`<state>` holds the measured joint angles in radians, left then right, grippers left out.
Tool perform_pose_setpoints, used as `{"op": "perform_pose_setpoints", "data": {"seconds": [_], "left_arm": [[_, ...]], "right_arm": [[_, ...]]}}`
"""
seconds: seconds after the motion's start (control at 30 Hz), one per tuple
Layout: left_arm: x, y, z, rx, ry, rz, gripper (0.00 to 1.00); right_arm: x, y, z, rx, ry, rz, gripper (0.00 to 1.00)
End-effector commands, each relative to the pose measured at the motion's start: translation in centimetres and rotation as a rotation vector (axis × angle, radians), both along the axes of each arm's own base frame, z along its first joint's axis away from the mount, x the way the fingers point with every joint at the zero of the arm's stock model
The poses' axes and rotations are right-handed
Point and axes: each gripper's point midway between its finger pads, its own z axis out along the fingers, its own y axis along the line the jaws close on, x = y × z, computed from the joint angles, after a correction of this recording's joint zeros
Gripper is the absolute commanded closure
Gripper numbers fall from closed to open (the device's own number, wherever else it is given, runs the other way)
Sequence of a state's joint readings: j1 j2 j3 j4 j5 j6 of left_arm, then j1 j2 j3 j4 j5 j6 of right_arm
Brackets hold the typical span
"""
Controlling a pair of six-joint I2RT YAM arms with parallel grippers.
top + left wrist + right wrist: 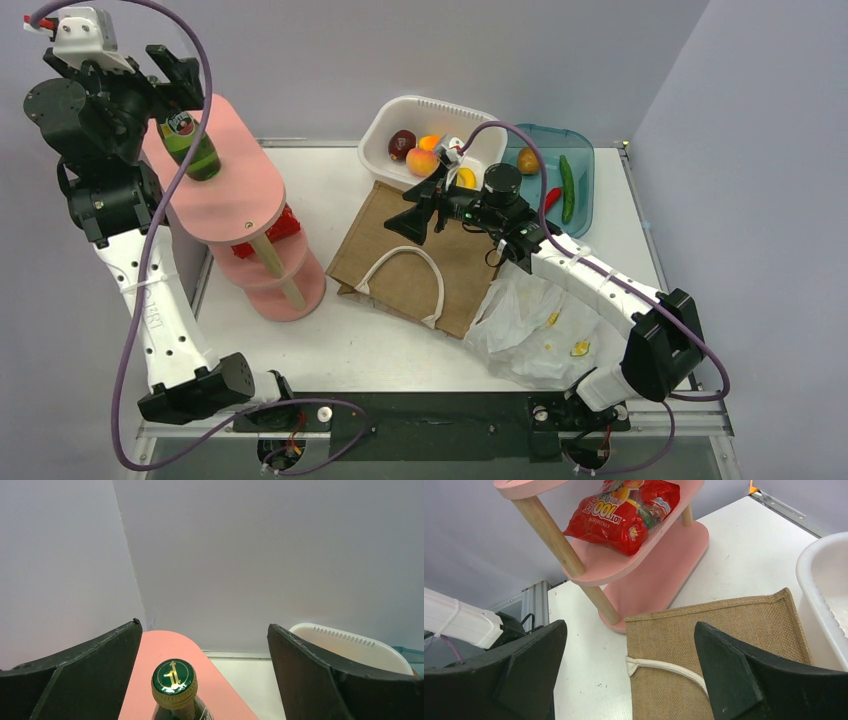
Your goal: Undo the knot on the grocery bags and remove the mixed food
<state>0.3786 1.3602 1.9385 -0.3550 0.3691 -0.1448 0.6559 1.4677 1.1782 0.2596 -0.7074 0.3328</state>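
A crinkly white grocery bag (535, 325) with small yellow marks lies flattened on the table under my right arm. The green labelled bottle (190, 150) stands upright on the top tier of the pink shelf (225, 190). Its gold-and-green cap (173, 676) sits low between the fingers of my left gripper (204, 625), which is open with gaps on both sides. A cucumber (567, 188) and a red pepper (552, 198) lie in the blue tray (585, 150). A peach-coloured fruit (423, 161) sits in the white basket (385, 125). My right gripper (630, 625) hangs open and empty over the brown bag's edge.
The stiff brown bag (420, 255) with white loop handles (664, 665) lies flat mid-table. A red snack packet (624, 510) rests on the pink shelf's middle tier. The basket also holds a dark red fruit (402, 143) and orange-yellow fruits. A brownish fruit (527, 160) sits in the blue tray.
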Motion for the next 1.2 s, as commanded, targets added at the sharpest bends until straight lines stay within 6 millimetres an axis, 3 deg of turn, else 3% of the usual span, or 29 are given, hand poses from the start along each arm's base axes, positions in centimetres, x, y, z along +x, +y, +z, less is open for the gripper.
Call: {"op": "perform_pose_setpoints", "data": {"seconds": [0.0, 0.2, 0.33, 0.5, 0.67, 0.8, 0.93, 1.03, 1.17], "left_arm": [[-2.7, -0.5, 1.9, 0.029, -0.064, 0.036, 0.03], [-6.0, -0.6, 2.4, -0.007, -0.129, 0.099, 0.03], [-8.1, -1.0, 1.5, -0.024, -0.139, 0.120, 0.03], [-9.7, -1.8, -1.3, -0.062, -0.090, 0.113, 0.03], [-11.7, -4.7, -4.4, -0.045, -0.009, 0.000, 0.03], [-13.8, -8.4, -7.2, 0.032, 0.069, -0.175, 0.03], [-16.3, -11.9, -10.6, 0.088, 0.169, -0.349, 0.03], [-18.2, -13.3, -13.0, 0.174, 0.222, -0.427, 0.03], [-20.1, -14.4, -17.0, 0.247, 0.338, -0.523, 0.03]], "right_arm": [[-0.9, -0.2, 2.5, 0.042, -0.067, 0.019, 0.07], [-0.9, -1.3, 2.7, 0.020, -0.091, 0.001, 0.06], [-0.6, -2.3, 2.6, -0.002, -0.100, -0.019, 0.05], [-0.2, -3.5, 2.3, -0.032, -0.096, -0.042, 0.05], [-0.3, -5.0, 0.8, -0.118, -0.118, -0.058, 0.05], [-1.0, -6.4, -1.3, -0.217, -0.112, -0.056, 0.05], [-2.2, -7.8, -5.0, -0.392, -0.135, -0.025, 0.05], [-3.3, -9.3, -9.0, -0.549, -0.149, 0.003, 0.05], [-4.3, -10.3, -11.8, -0.636, -0.136, 0.028, 0.05]]}}
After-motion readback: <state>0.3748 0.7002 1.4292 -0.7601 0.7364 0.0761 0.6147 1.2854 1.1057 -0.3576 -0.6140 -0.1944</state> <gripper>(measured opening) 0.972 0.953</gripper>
